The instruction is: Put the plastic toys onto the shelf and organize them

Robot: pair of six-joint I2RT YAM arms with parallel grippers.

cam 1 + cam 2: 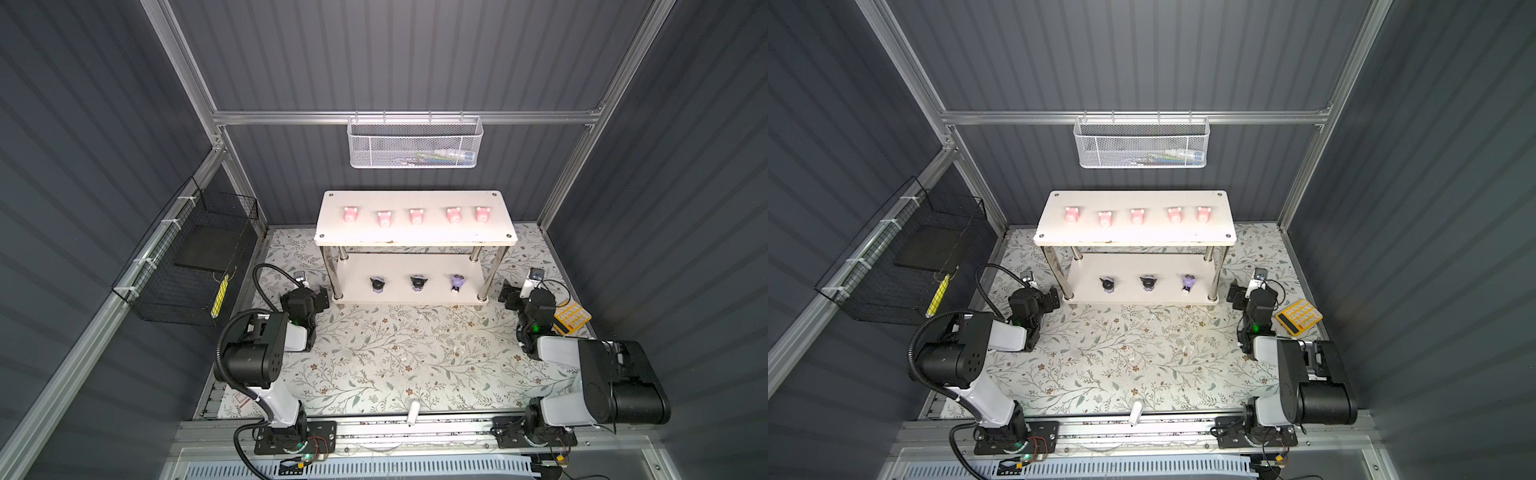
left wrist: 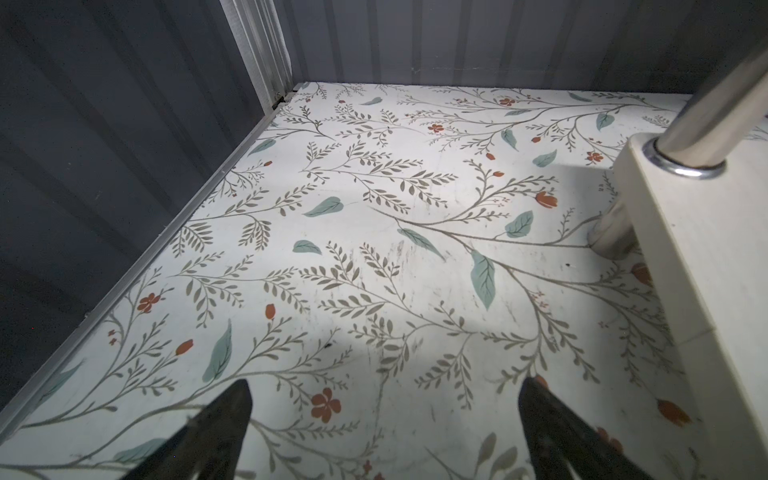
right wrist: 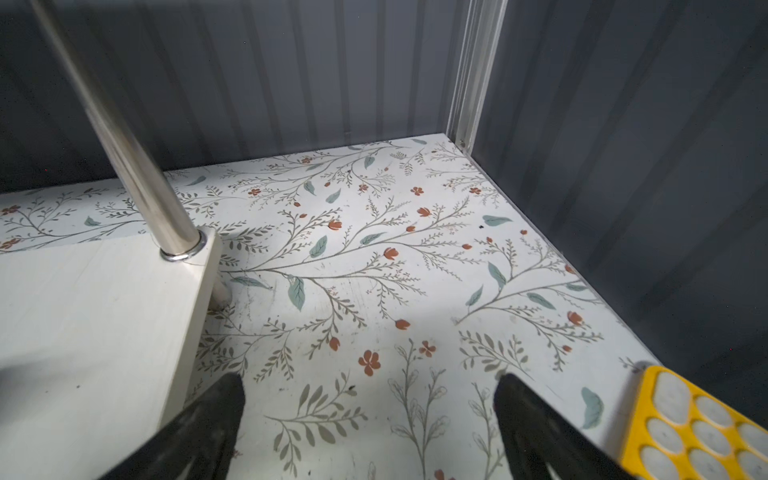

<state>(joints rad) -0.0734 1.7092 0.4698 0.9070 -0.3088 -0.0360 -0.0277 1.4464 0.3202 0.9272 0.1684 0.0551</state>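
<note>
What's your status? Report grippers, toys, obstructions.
Left gripper and right gripper open, empty, flanking shelf. Five pink toys up top, three purple toys below. Nothing blocking; calculator by right gripper.

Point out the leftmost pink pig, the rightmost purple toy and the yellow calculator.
leftmost pink pig (image 1: 351, 214): in a top view, on its body.
rightmost purple toy (image 1: 457, 281): in a top view, on its lilac body.
yellow calculator (image 1: 1303, 314): in a top view, on its keypad.

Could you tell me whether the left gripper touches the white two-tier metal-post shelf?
Apart: left wrist view shows floral mat between the left gripper and white two-tier shelf.
</note>
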